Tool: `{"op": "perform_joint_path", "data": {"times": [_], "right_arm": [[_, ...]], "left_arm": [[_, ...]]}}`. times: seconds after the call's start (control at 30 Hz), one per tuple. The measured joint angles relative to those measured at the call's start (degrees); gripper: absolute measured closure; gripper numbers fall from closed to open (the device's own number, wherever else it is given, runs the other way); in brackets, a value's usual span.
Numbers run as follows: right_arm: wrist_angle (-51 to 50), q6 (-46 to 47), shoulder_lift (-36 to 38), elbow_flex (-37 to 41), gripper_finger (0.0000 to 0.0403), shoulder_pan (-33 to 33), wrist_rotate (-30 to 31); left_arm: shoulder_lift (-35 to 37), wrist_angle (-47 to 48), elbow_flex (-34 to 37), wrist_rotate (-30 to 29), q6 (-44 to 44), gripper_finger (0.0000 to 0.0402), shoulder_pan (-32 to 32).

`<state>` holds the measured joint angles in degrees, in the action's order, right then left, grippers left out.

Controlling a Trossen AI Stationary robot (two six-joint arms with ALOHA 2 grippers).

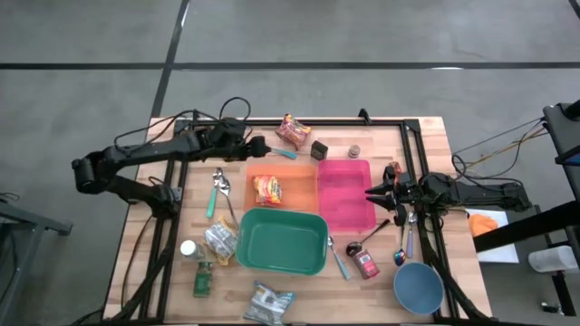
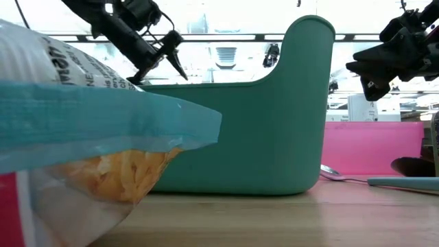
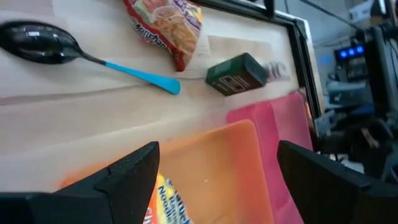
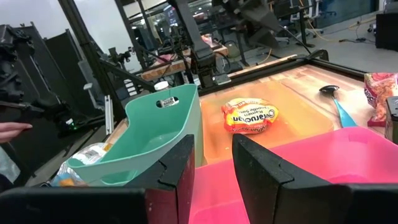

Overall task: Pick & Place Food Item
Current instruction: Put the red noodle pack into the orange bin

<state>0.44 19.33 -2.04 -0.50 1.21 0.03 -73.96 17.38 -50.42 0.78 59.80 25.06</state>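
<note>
An orange-and-yellow noodle packet (image 1: 267, 188) lies flat in the orange tray (image 1: 301, 195) at mid-table; the left wrist view catches one corner of the packet (image 3: 163, 199). My left gripper (image 1: 263, 147) hangs open above the tray's far left corner (image 3: 239, 134), tipped downward, with nothing between its fingers. A second red noodle packet (image 1: 293, 131) lies on the wood near the far edge. My right gripper (image 1: 370, 192) waits level at the pink tray's right side, fingers a little apart and empty (image 4: 214, 149).
A pink tray (image 1: 344, 195) adjoins the orange one on its right, and a green bin (image 1: 281, 243) stands in front of both. A blue-handled spoon (image 3: 93, 59) and a dark box (image 1: 319, 149) lie by the far edge. A blue bowl (image 1: 418, 288) and loose packets (image 1: 268, 303) sit near the front.
</note>
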Motion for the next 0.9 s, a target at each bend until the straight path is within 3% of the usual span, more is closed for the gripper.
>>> {"op": "perform_joint_path", "data": {"times": [0.47,0.9], "right_arm": [[0.0,0.0,0.0,0.0,0.0296,0.0,0.0],[0.0,0.0,0.0,0.0,0.0296,0.0,0.0]], "left_arm": [[-18.3,4.5,-14.1,-0.2,9.4,0.0073,5.0],[-31.2,7.3,-24.5,0.0,9.5,0.0073,10.2]]}}
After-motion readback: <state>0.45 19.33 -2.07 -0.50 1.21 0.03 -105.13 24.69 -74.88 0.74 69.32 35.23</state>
